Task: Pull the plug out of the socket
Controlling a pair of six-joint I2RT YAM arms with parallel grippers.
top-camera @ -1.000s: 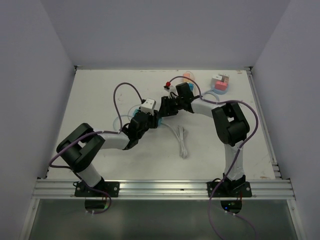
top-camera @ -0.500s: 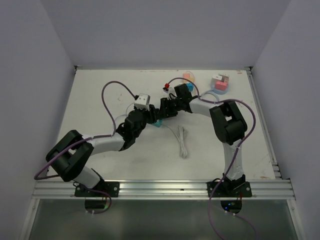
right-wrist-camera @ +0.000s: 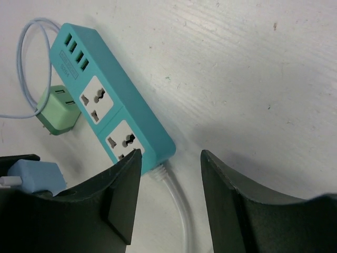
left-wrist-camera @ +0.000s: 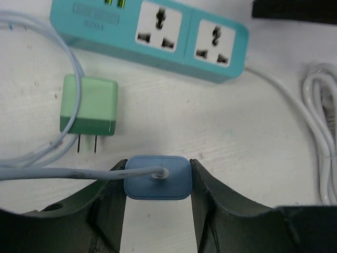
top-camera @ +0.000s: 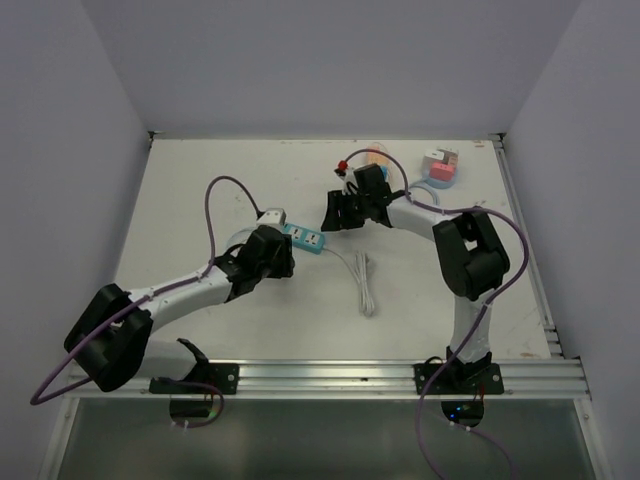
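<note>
Evidently the blue plug (left-wrist-camera: 157,184) is out of the socket strip (left-wrist-camera: 187,37). It sits at the lower centre of the left wrist view, clamped by its sides in the left gripper (left-wrist-camera: 158,176). Both sockets of the strip along the top edge show bare.

The main risk is the thin lead (left-wrist-camera: 52,173) running left from the plug. A pale loop crosses the green adapter (left-wrist-camera: 88,104) lying on the table (left-wrist-camera: 210,121), and I cannot quite tell whether it is the same lead. If it is, carrying the plug off could drag that adapter or tug the plug askew in the grip.

The right gripper (right-wrist-camera: 171,163) hangs wide over the strip's cable end, holding nothing. A careless descent could shove the unrestrained strip.
</note>
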